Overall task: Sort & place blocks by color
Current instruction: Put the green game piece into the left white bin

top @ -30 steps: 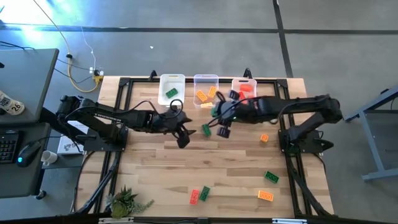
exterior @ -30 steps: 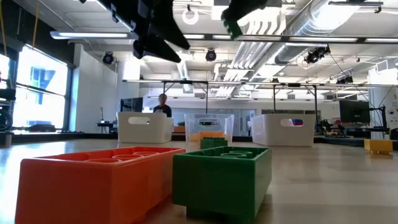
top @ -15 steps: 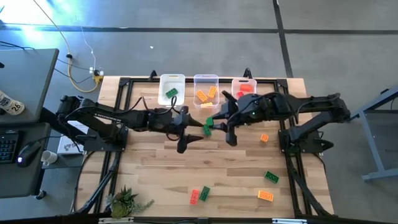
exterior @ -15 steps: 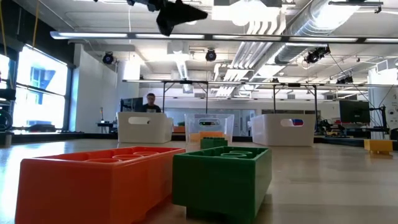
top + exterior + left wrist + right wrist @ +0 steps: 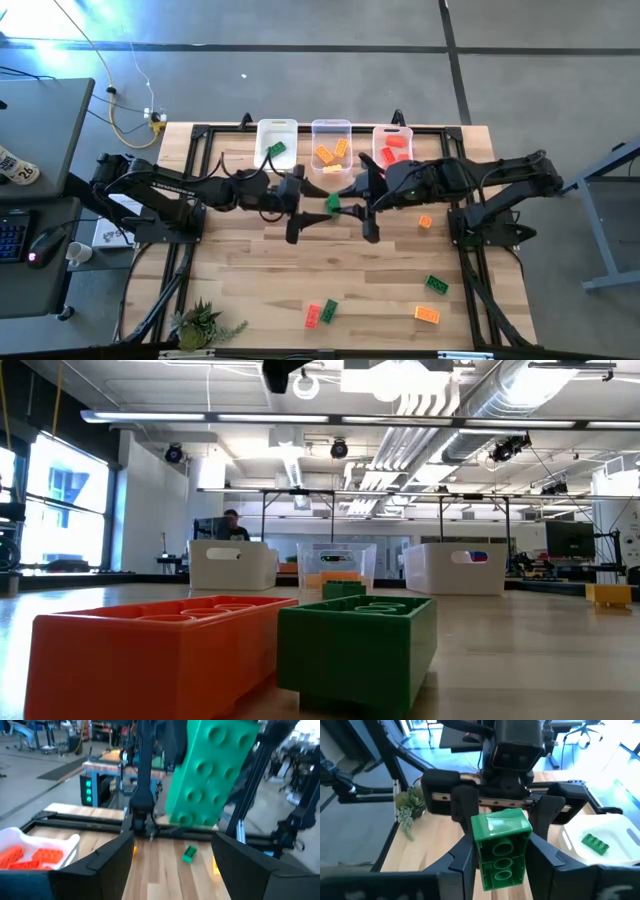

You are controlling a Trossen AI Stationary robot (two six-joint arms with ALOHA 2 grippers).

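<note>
my right gripper [image 5: 340, 208] pinched a green block [image 5: 333, 204] in the air above the table [image 5: 400, 280], just in front of the middle bin [image 5: 331, 146]. seen past my right fingers [image 5: 462, 857], the block [image 5: 502, 847] showed its hollow underside. my left gripper [image 5: 312, 207] faced it with fingers [image 5: 100, 860] spread wide, the block [image 5: 212, 772] right before them. orange blocks [image 5: 332, 153] lay in the middle bin, a green one [image 5: 275, 150] in the left bin [image 5: 277, 143], red ones [image 5: 394, 147] in the right bin [image 5: 393, 145]. more blocks [image 5: 322, 312] lay far from the bins.
</note>
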